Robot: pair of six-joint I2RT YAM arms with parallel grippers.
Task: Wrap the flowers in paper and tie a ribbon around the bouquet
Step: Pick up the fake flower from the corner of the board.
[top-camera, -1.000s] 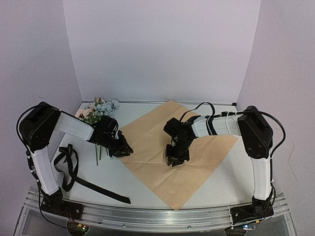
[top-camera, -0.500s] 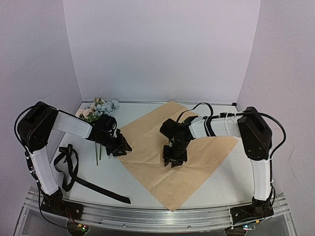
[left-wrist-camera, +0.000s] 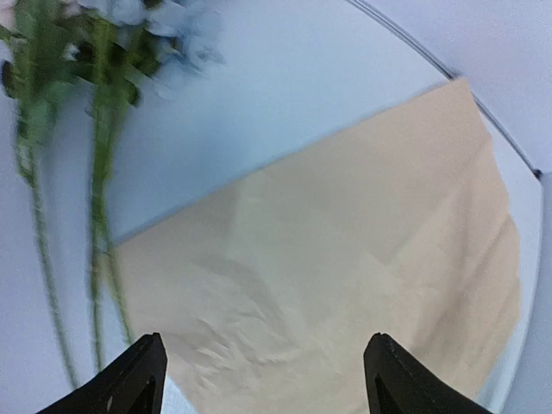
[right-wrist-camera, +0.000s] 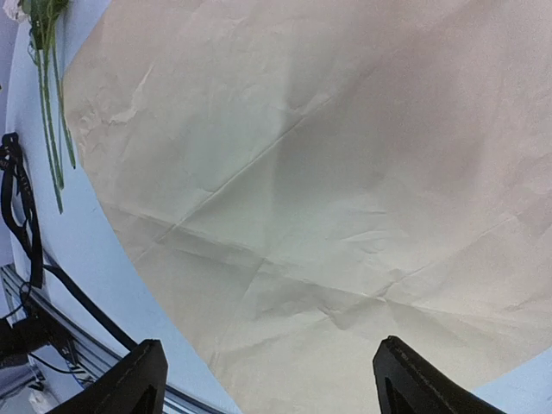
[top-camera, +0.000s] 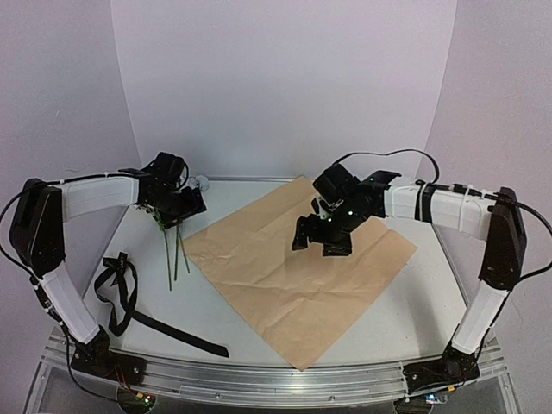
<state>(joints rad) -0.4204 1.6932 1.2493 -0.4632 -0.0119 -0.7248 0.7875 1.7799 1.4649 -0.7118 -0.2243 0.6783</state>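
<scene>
My left hand (left-wrist-camera: 266, 378) is spread wide and holds nothing. It hangs above the flowers (top-camera: 177, 252) at the far left of the counter (top-camera: 405, 297). My right hand (right-wrist-camera: 263, 379) is likewise spread and empty, and is raised over the far right part of the paper (top-camera: 293, 272).

The paper lies flat on the counter, tan side up and creased, with one corner towards the near edge. The flowers lie just beside its left corner. Their blooms point towards the back wall and their thin green stems towards me. The ribbon (top-camera: 129, 297) lies loose at the near left, looped, apart from the flowers. Nothing is wrapped or tied.
</scene>
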